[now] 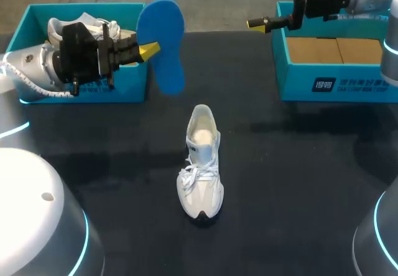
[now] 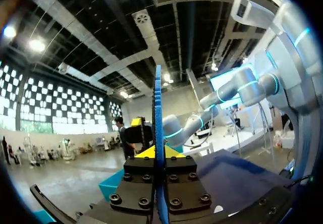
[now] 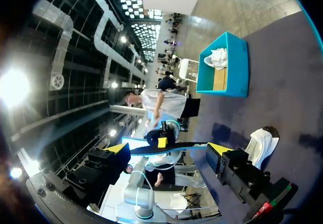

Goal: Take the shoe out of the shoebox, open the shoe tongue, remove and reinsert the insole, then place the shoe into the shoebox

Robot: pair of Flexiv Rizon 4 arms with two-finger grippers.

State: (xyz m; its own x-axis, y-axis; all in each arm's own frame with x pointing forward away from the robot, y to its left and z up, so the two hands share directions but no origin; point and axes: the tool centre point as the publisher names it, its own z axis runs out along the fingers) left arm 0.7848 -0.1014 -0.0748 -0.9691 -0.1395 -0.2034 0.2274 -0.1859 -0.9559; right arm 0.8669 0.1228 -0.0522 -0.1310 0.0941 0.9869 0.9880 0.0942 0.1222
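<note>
With the shoe [image 1: 200,164] out on the surface [image 1: 298,176], mouth open, and the blue insole [image 1: 163,46] clamped in the left jaws in the air beside the left shoebox [image 1: 134,83], the right jaws open and empty, reinserting the insole and boxing the shoe appear to remain.

I record the insole [image 1: 163,43] as matt blue foam, the shoe [image 1: 201,170] as white mesh cloth, the right-hand shoebox [image 1: 298,83] as smooth teal card, and the desk [image 1: 298,183] as matt black.
</note>
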